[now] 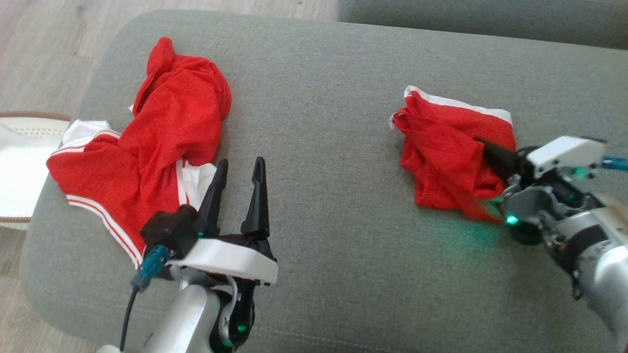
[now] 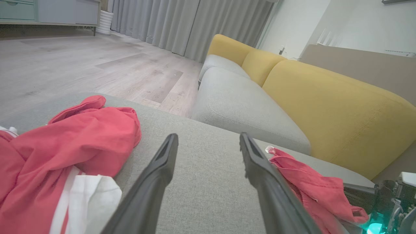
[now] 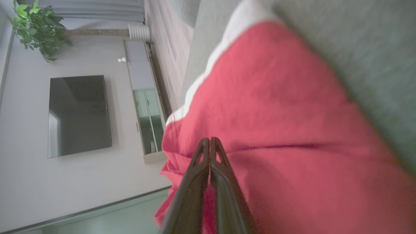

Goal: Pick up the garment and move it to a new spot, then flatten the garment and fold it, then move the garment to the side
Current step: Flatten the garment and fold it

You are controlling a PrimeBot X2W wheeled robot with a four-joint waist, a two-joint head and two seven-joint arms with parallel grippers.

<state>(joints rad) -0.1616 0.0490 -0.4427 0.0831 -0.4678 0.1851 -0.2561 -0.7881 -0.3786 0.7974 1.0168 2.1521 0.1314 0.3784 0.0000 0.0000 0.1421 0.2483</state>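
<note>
On your left, a crumpled striped red garment lies at the edge of the grey cushion. Your left gripper hovers just beside it, fingers spread and holding nothing. Well apart to the right lies the smaller red garment, white band at its far edge. Your right gripper has its fingers pressed together, tips in a fold; you cannot tell whether cloth is caught.

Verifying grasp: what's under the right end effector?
The smaller red garment, lying on the grey cushion. The right end effector is shut on its fabric; layers beneath are hidden.
</note>
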